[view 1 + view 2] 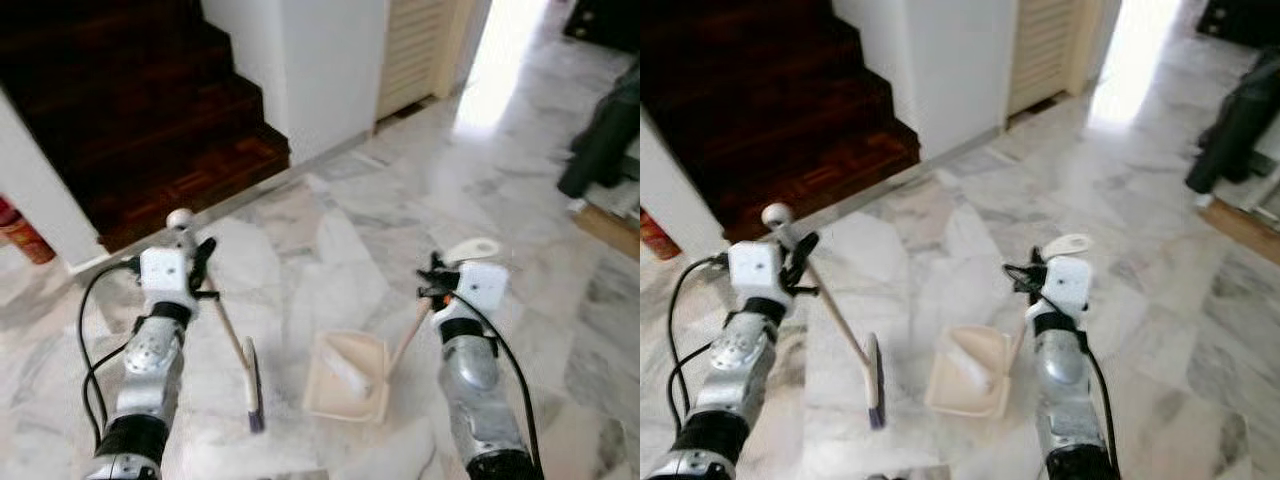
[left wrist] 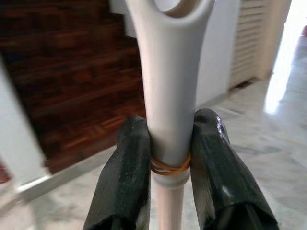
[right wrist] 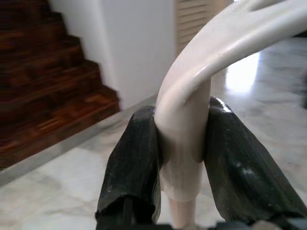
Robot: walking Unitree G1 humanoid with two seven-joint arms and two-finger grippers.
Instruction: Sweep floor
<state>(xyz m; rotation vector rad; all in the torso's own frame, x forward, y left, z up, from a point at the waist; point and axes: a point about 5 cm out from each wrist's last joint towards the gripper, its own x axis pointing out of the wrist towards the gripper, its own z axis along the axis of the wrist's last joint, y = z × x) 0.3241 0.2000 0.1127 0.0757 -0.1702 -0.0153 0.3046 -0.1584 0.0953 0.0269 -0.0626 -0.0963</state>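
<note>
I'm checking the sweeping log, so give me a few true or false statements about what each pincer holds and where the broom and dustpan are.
1. The left pincer is shut on the broom handle. True.
2. The right pincer is open. False: it grips the dustpan handle.
3. The dustpan sits on the wooden stairs. False: it rests on the marble floor.
4. The broom head is on the robot's left of the dustpan. True.
5. The broom head lies inside the dustpan. False: they are apart.
</note>
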